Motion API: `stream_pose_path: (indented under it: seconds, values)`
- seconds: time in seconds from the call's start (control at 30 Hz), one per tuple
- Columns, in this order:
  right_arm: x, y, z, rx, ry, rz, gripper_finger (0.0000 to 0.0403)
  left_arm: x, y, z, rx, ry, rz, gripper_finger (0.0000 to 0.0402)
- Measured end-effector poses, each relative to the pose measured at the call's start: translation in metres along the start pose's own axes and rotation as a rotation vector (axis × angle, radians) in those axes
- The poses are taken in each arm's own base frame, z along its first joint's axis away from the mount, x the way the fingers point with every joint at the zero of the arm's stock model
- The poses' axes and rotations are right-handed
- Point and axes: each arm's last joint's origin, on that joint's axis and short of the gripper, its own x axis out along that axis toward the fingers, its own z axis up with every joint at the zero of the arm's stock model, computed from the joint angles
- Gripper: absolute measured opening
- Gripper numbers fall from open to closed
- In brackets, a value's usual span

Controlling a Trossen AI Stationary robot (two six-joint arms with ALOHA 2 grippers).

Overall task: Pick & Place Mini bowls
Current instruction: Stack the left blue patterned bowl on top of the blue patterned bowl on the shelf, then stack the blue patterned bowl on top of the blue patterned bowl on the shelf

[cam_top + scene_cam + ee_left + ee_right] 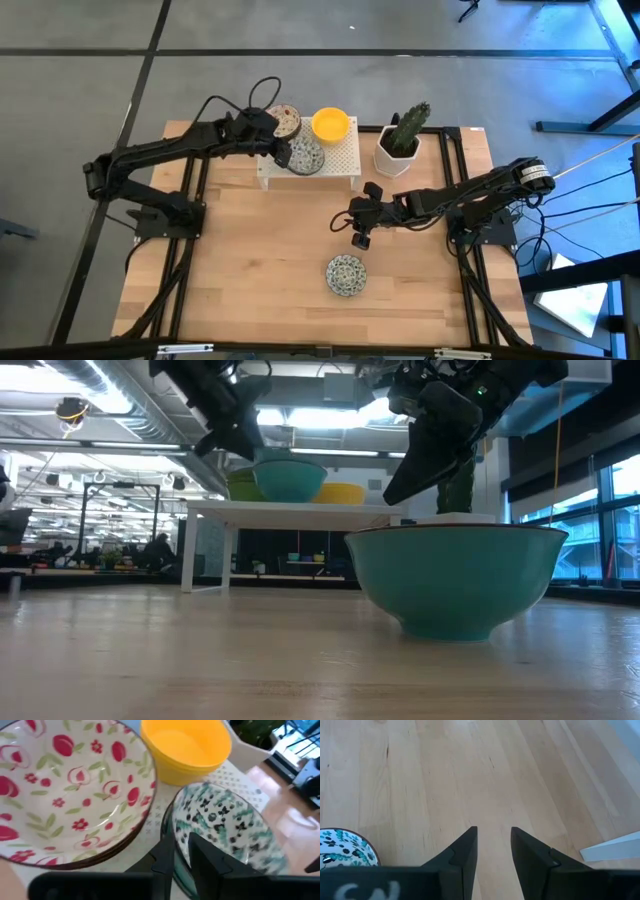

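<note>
A white perforated rack (342, 162) at the table's far side bears mini bowls: a red-flowered one (285, 121) (65, 790), a yellow one (330, 124) (185, 747) and a green-blue patterned one (306, 157) (225, 825), which sits tilted in another like it. My left gripper (281, 146) (181, 857) is at this last bowl's rim with a narrow gap between its fingers. Another green-blue bowl (346, 275) (455, 575) (342, 847) sits on the table near the front. My right gripper (352, 226) (494, 837) hovers open above the bare wood just beyond it, holding nothing. My left gripper stands astride the green-blue bowl's rim (172, 832) on the side toward the red-flowered bowl, one finger (207, 860) inside the bowl and one outside. The fingers come slanting down from the table's left. Whether they touch the rim, I cannot tell.
A white pot with a cactus (402, 143) stands right of the rack at the far right. The wood between the rack and the front bowl is bare. Black frame rails run along both sides of the table.
</note>
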Motion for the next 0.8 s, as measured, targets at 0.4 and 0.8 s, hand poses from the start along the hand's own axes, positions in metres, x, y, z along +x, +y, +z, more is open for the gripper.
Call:
stream_pose_path:
  seconds: [0.4,0.8]
  values:
    - [0.000,0.000,0.000,0.001,0.001,0.000,0.0118,-0.006,0.000,0.004,0.076,-0.042,-0.031,0.0087]
    - [0.000,-0.006,-0.005,-0.048,0.037,-0.120,0.0118,-0.038,-0.091,-0.036,0.556,-0.059,-0.424,0.0088]
